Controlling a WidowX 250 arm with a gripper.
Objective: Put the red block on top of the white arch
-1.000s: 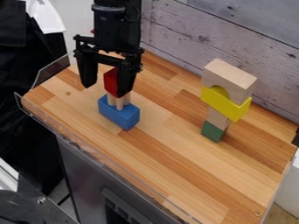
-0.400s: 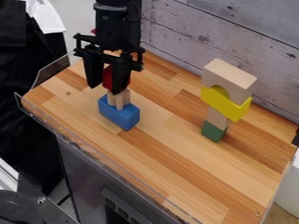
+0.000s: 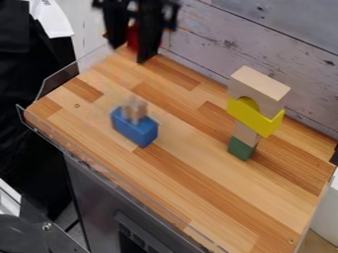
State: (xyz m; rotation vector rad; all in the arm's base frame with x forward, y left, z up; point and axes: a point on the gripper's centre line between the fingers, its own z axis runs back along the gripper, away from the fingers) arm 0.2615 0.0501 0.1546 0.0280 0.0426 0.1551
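At eleven o'clock, the gripper (image 3: 131, 53) has its jaws clamped on the red block (image 3: 134, 39), well apart from the white arch (image 3: 267, 88) atop the yellow block (image 3: 265, 123) at two o'clock.

It looks like a robot lab, with toy blocks (image 3: 267, 91) on a wooden top (image 3: 198, 173) below the gripper (image 3: 131, 52).

A wooden tabletop (image 3: 198, 173) (striped in pale and darker browns) carries two blocks directly: a blue block (image 3: 134, 127) on the left side, and a green block (image 3: 241, 148) to the right of it, standing well apart, slightly nearer.
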